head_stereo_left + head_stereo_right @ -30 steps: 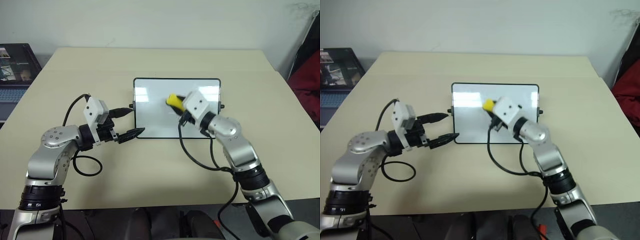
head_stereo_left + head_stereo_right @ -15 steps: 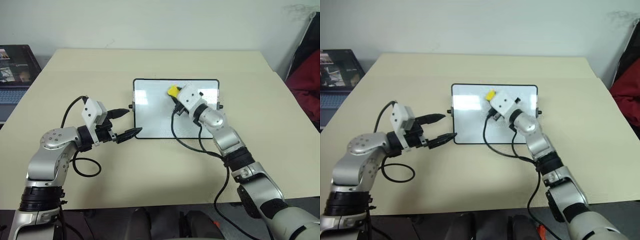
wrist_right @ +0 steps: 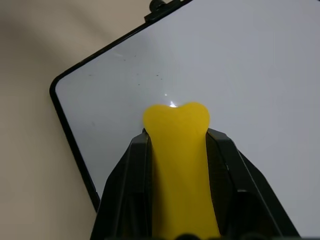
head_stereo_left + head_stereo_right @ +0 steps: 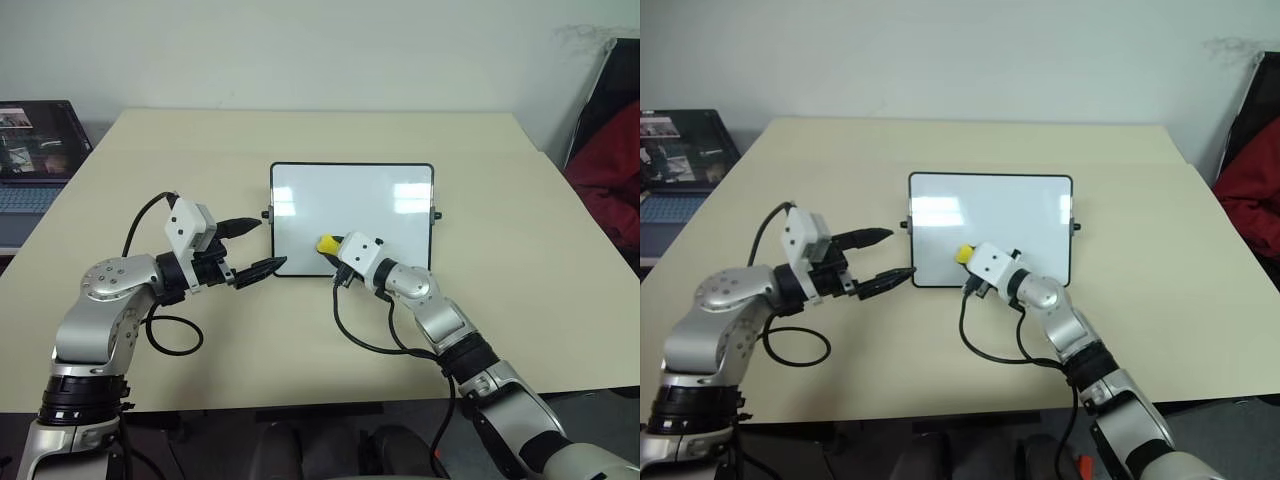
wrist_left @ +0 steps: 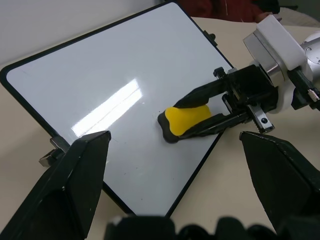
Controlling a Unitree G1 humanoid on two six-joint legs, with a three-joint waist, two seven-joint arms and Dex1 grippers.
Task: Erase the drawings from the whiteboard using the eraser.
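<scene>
The whiteboard (image 4: 380, 205) stands tilted in the middle of the table, with its black frame and side knobs in view. The drawings are out of view; the board's surface looks plain white apart from faint specks near one corner. My right gripper (image 4: 335, 250) is shut on the yellow eraser (image 4: 326, 244), which presses on the board near its front edge, left of centre. In the right wrist view the eraser (image 3: 177, 145) sits between the two black fingers (image 3: 132, 170). My left gripper (image 4: 272, 241) stands open at the board's front left corner, nothing between its fingers.
A laptop (image 4: 35, 150) stands off the table's left side. A dark and red thing (image 4: 605, 170) stands to the right of the table. Black cables loop on the tabletop (image 4: 170, 335) beside both arms. Bare tabletop lies behind and to the right of the board.
My right gripper has carried the eraser from the board's upper middle down toward its front edge, slightly left. The left gripper has kept still.
</scene>
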